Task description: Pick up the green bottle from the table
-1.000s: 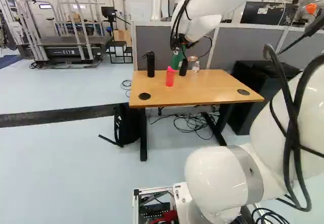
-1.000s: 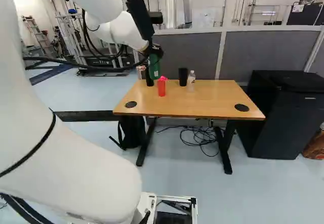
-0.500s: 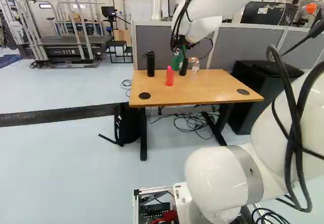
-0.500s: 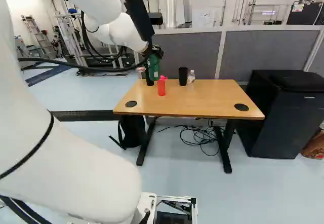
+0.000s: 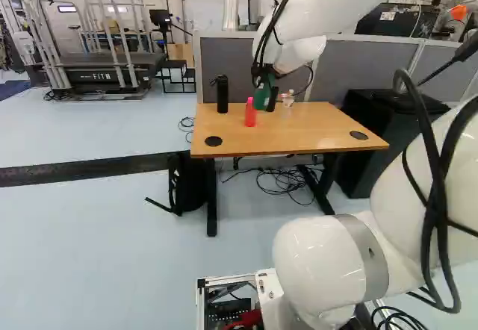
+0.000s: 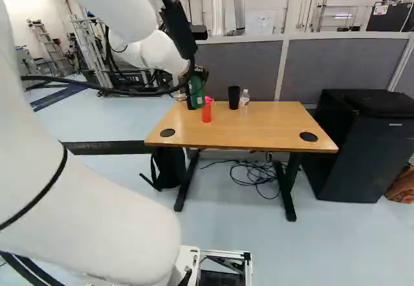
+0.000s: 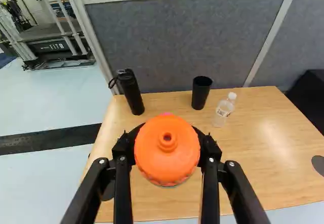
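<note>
My gripper [image 6: 198,72] is in front of the wooden table [image 6: 259,127], shut on the green bottle [image 6: 196,93], which hangs below it. In the left base view the green bottle [image 5: 261,95] overlaps the black cup behind it, beside the red bottle [image 5: 251,113]. Seen from the wrist, the bottle's orange cap [image 7: 167,150] fills the space in my gripper [image 7: 168,145], with dark fingers on both sides. The cap hides the bottle's body there. Its base does not touch the table.
Beyond the cap are a black flask [image 7: 131,92], a black cup [image 7: 201,92] and a clear bottle [image 7: 224,110]. Grey partitions [image 6: 349,69] stand behind the table, a black cabinet [image 6: 362,147] to its right. A backpack [image 5: 187,184] and cables lie below.
My arm and the held green bottle have moved nearer to the base, and the bottle sits slightly lower in the left base view. The base and the other tabletop things have stayed put.
</note>
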Controlling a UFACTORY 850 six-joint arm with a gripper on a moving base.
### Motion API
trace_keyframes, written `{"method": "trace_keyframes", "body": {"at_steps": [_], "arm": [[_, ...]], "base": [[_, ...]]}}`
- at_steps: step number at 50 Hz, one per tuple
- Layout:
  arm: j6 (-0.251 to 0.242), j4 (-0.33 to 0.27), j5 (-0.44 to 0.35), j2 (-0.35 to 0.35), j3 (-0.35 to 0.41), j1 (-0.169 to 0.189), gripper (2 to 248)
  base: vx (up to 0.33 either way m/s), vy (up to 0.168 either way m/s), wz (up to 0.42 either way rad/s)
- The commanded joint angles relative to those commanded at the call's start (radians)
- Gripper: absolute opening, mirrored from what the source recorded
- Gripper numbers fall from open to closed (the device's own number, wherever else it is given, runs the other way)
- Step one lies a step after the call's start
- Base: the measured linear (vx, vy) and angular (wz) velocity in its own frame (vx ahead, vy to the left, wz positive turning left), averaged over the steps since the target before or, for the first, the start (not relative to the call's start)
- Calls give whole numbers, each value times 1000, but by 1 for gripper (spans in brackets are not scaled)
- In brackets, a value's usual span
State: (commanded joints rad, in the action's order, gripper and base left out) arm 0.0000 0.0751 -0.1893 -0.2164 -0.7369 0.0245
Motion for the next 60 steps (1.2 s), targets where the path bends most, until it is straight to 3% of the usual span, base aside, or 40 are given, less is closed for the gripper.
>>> {"method": "trace_keyframes", "body": {"at_steps": [23,60], "arm": [[0,-16,-143,-13,135,-5,35],[0,-50,-453,-42,431,-16,35]], "base": [[0,0,0],[0,0,0]]}}
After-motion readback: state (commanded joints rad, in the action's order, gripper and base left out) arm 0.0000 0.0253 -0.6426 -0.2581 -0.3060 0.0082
